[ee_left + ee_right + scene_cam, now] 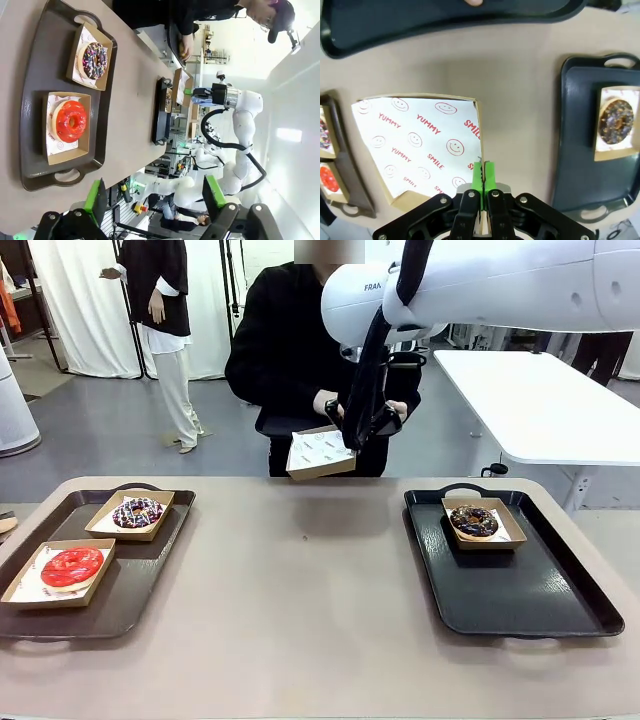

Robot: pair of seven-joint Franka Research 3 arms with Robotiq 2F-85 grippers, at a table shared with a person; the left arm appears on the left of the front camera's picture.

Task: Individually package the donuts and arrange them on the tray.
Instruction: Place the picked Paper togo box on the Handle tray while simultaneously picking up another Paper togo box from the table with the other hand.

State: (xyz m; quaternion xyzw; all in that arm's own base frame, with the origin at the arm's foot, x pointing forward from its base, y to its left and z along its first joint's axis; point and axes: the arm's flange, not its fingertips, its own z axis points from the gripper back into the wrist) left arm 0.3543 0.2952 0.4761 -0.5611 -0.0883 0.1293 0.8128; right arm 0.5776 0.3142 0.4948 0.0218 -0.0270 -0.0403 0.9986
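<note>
Above table's far edge: right hand (352, 443) pinching empty box (320, 452); chocolate donut (474, 521) well apart, on tray (520, 600).

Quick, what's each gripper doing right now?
Left gripper: open, holding nothing.
Right gripper: shut on the empty box, held above the table.

A fixed front camera is facing the person (300, 350) across the table (310, 610), while both wrist cameras are looking from above, sharing the left tray (35, 105) and right tray (575, 145).
</note>
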